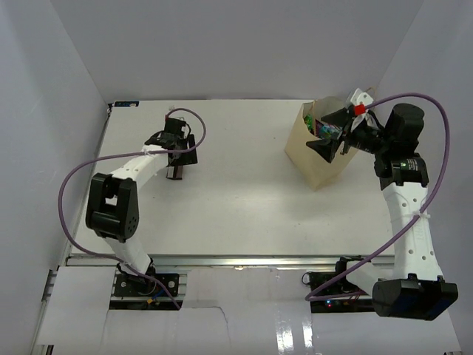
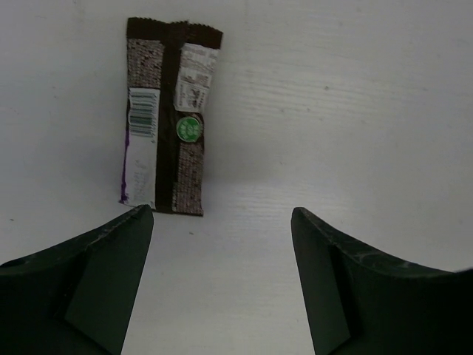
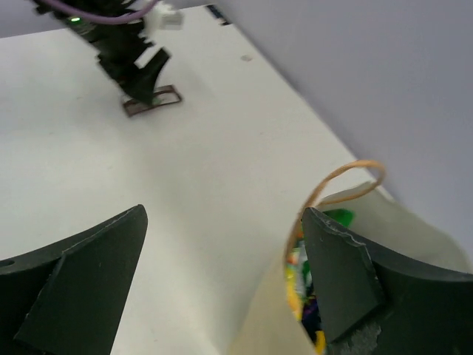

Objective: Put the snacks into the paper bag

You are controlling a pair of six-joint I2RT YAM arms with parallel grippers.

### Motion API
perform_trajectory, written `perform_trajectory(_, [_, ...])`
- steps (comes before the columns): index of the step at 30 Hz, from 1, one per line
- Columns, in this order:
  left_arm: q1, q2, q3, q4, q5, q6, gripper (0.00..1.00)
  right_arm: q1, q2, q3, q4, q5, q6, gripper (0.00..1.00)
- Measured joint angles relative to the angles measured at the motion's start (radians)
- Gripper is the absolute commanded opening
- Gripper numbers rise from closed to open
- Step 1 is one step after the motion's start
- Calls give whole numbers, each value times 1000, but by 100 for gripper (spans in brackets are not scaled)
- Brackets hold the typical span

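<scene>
Task looks mostly done, one item left as far as I can see. The paper bag (image 1: pixel 316 161) stands at the far right of the counter (image 1: pixel 251 200), and several snacks (image 3: pixel 304 277) are already inside it: green, yellow and purple wrappers show through the mouth. One packet (image 2: pixel 166 118) is not bagged; it lies flat on the counter at the far left, well apart from the bag, dark brown with a purple edge, back side up with barcode (image 2: pixel 143 118) and a round green sticker (image 2: pixel 188 129) showing. The left hand (image 2: pixel 220 214) hangs over the counter just near of that packet, fingers spread wide, nothing between them, not touching it. The right hand (image 3: pixel 223 214) is at the bag's mouth, also spread and empty, its right finger over the opening. My read: grab the last packet, carry it across to the right, drop it in, done. The top view alone gives the layout, with the bag and the loose packet on opposite sides and no other packets out on the counter. It cannot show the bag's contents clearly; the right wrist view does, plus the twine handle (image 3: pixel 334 177) arching over the mouth. Only the left wrist view shows the packet's print and its offset: left of centre between the fingers, so the hand needs to shift left and farther before closing.
</scene>
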Motion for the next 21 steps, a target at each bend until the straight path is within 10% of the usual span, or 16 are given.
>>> perform_trajectory(9, [6, 287, 201, -81, -173, 40, 73, 6, -11, -130, -165, -83, -51, 90])
perform_trajectory(21, [7, 340, 233, -125, -201, 35, 18, 10, -44, -172, -196, -113, -77, 88])
